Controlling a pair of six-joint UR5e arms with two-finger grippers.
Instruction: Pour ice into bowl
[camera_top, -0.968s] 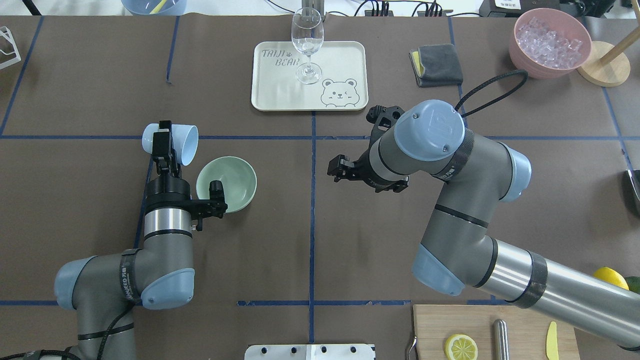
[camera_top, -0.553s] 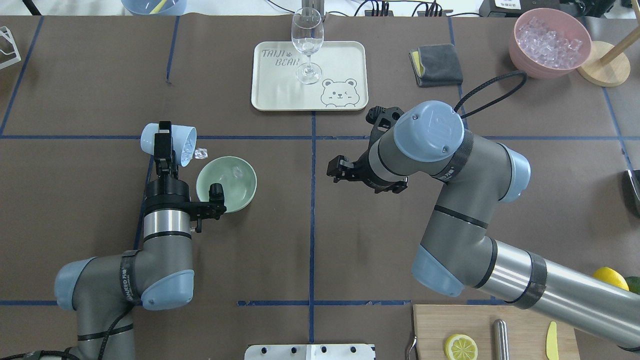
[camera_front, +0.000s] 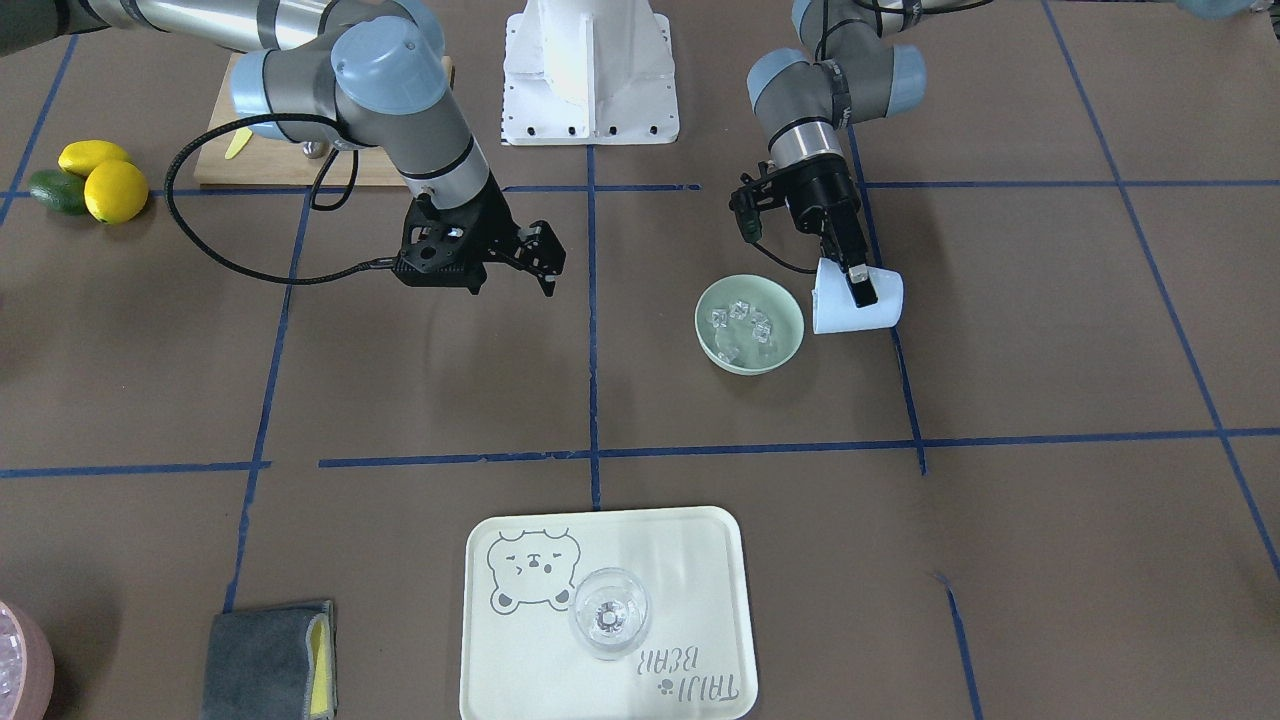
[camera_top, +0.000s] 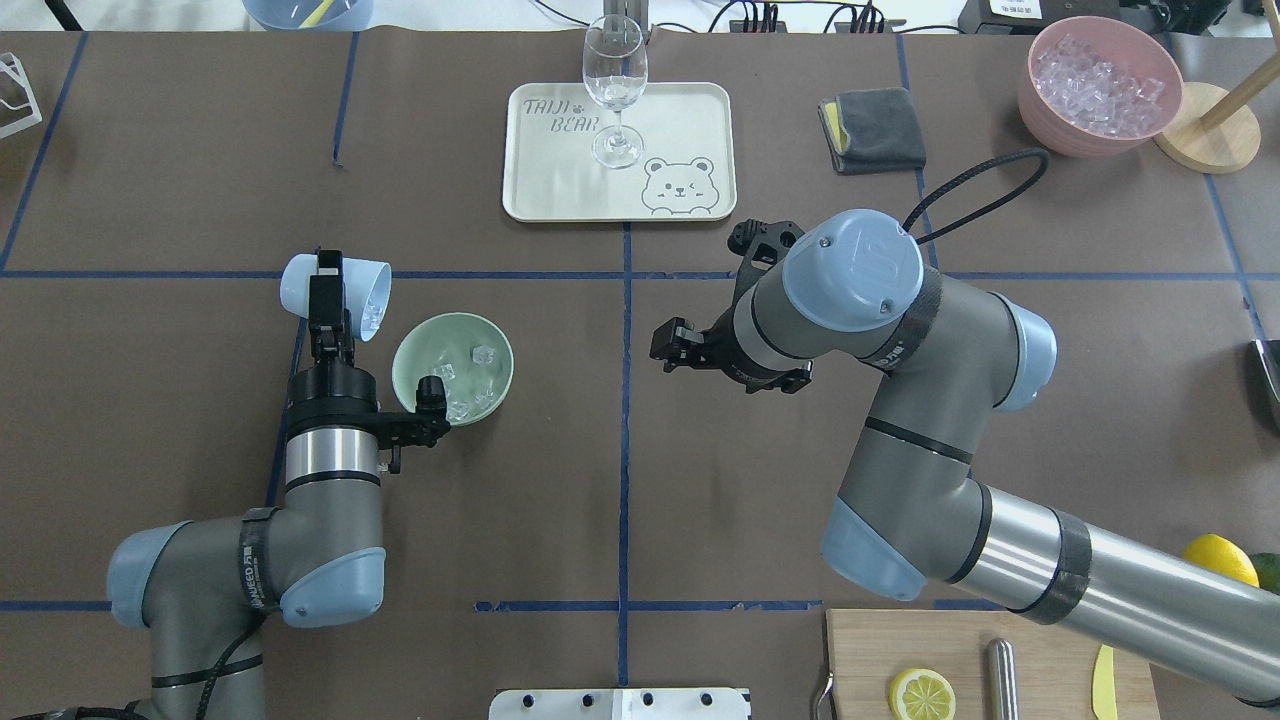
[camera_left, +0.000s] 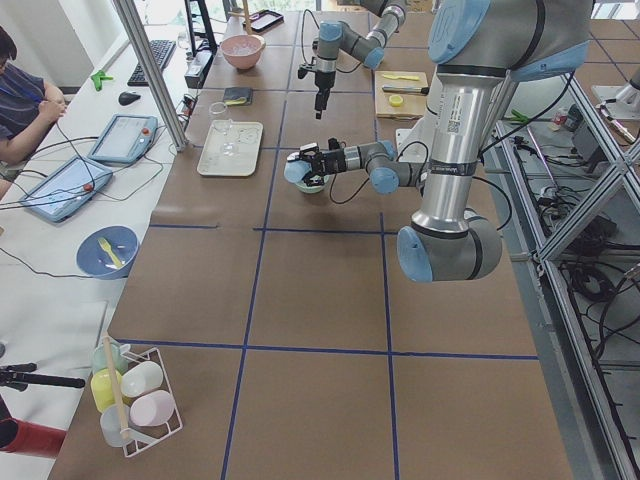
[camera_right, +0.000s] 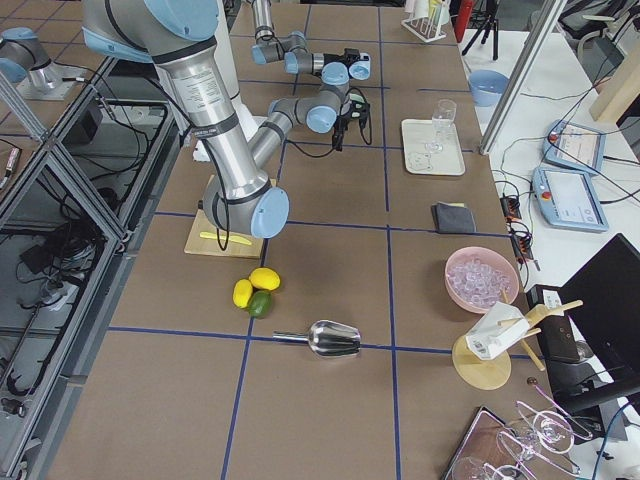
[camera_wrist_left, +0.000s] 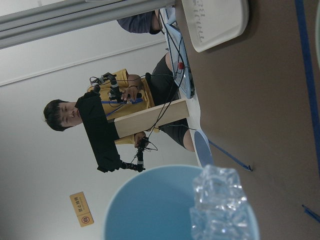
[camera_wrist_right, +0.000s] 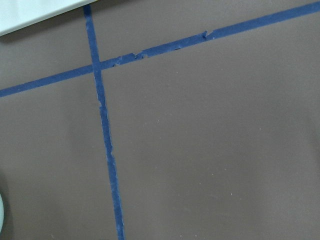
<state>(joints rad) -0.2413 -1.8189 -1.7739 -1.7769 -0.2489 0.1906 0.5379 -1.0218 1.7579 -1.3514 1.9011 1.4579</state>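
Note:
The pale mint-green bowl (camera_top: 500, 345) sits left of the table's middle and shows in the front view (camera_front: 703, 335) too. Several clear ice cubes (camera_top: 470, 375) lie inside it, also seen from the front (camera_front: 745, 320). My left gripper (camera_top: 326, 285) is shut on a light blue cup (camera_top: 350, 290), tipped on its side with its mouth over the bowl's rim. A few cubes (camera_wrist_left: 220, 205) still sit at the cup's lip. My right gripper (camera_top: 665, 345) is open and empty, hovering right of the bowl, apart from it.
A cream tray (camera_top: 690, 120) with a clear wine glass (camera_top: 614, 85) stands at the back middle. A grey cloth (camera_top: 872, 128) and a pink bowl of ice (camera_top: 1100, 85) are back right. A cutting board (camera_top: 870, 650) with a lemon half is front right.
Ice cubes have dropped from the tipped cup into the bowl, which was empty a second ago. The cup has shifted slightly. The right arm has drifted a little to the left.

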